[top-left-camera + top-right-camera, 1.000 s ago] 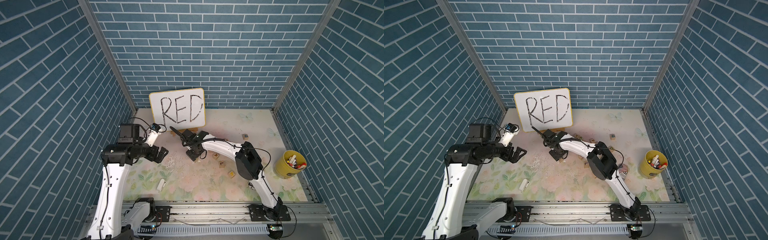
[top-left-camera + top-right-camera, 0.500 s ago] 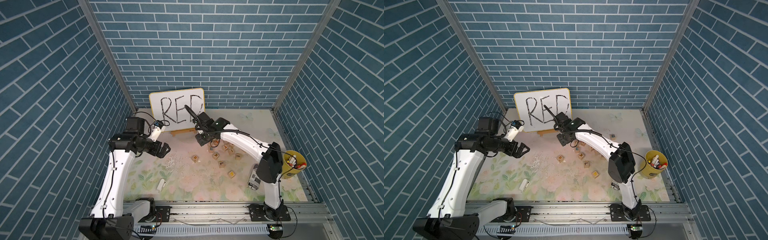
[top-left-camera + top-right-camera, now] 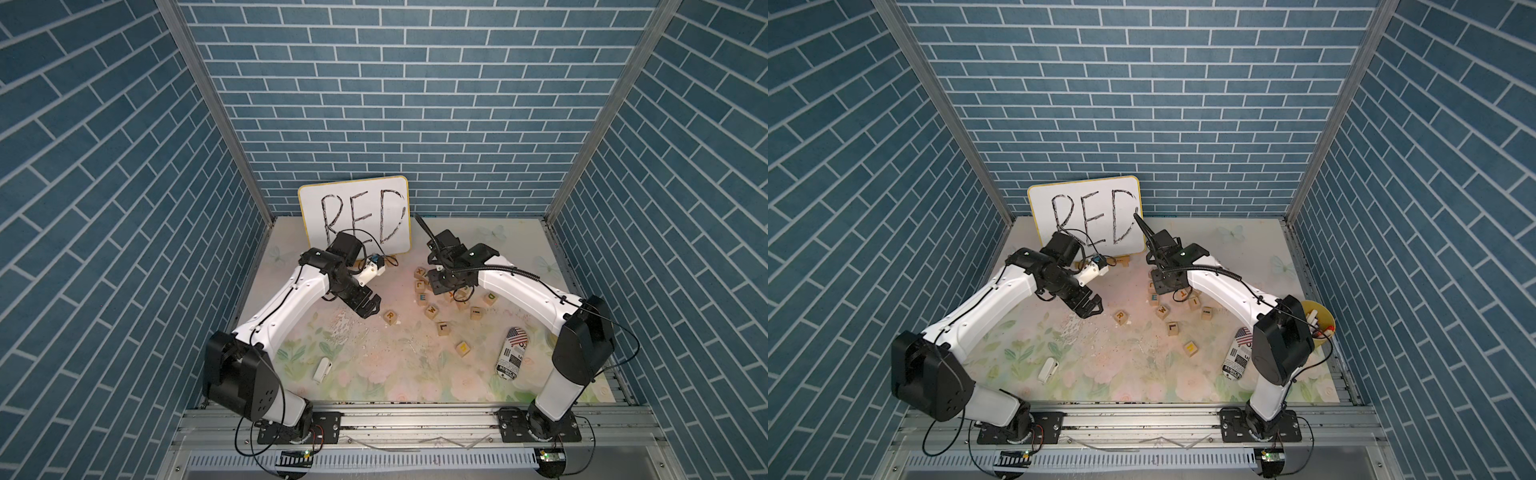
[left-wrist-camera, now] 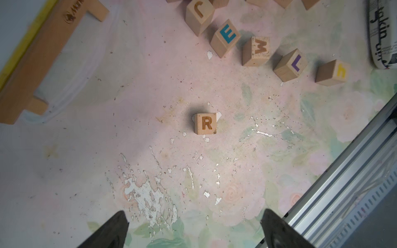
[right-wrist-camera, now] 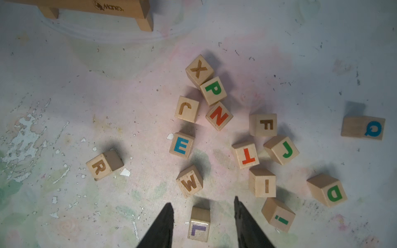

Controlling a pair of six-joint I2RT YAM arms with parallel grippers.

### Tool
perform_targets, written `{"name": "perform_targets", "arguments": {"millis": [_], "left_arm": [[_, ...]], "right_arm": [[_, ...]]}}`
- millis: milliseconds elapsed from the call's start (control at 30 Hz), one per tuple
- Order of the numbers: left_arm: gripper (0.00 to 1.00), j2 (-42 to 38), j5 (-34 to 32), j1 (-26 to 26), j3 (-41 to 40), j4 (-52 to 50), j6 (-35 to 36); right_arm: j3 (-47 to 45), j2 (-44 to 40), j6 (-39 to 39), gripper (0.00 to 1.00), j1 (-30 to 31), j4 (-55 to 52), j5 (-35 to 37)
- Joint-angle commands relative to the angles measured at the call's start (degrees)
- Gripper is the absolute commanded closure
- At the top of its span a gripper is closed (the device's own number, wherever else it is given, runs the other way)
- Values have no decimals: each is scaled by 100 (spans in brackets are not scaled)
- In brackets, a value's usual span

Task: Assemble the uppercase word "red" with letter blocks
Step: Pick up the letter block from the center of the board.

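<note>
On the floral table, count them up: 2 arms, 1 white board reading RED, 1 printed can, 1 yellow cup, and 15 letter blocks in the right wrist view, with just 1 R, 1 E and 1 D among them. R block sits alone, apart from the cluster, dead ahead of the left gripper, whose fingers are spread wide with nothing between them. In a top view the left gripper hangs just beside the R block, clear of it. Left arm stretches from the rail toward the board, wrist bent down at the table. Over to the right gripper: fingers parted, gripping nothing, hovering above the cluster, wrist pointing down, forearm arching in from the rail. E block, blue letter, lies near it in the cluster. D block, green letter, sits at the cluster's edge, well apart from the R block.
</note>
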Motion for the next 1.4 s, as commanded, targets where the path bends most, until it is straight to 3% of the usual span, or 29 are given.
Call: {"name": "perform_targets", "arguments": {"millis": [0, 367, 533, 867, 1367], "left_arm": [[4, 469, -217, -368, 246, 292, -22], [8, 1682, -581, -1041, 408, 777, -223], [10, 1962, -886, -1062, 413, 841, -409], [23, 2291, -829, -1060, 498, 787, -391], [28, 2592, -943, -1096, 603, 815, -426]], "right_arm": [[-169, -437, 387, 53, -69, 16, 310], [-835, -1226, 489, 53, -641, 73, 175], [-953, -1203, 472, 53, -733, 187, 56], [-1008, -1074, 385, 53, -790, 287, -65], [-1149, -988, 255, 54, -806, 379, -17]]}}
